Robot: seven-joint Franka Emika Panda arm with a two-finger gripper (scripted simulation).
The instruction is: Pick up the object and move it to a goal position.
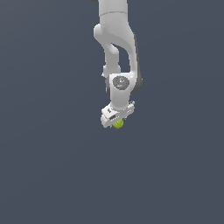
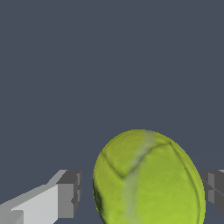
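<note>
From my exterior view I see the white arm (image 1: 117,43) hanging down, with the gripper (image 1: 117,119) at its lower end and the ball (image 1: 118,124) peeking out directly beneath the gripper body. Only a small yellow-green patch of the ball shows there, tucked against the underside of the gripper.

On the wrist view the ball (image 2: 148,179) sits between the two fingers (image 2: 68,194). One grey pad stands a little apart from the ball, with a narrow gap of dark surface (image 2: 109,65) between them; the other pad meets the ball's edge on the opposite side. The fingers are spread a bit wider than the ball, so I cannot say they clamp it. Dark seam lines curve across the ball's face.
</note>
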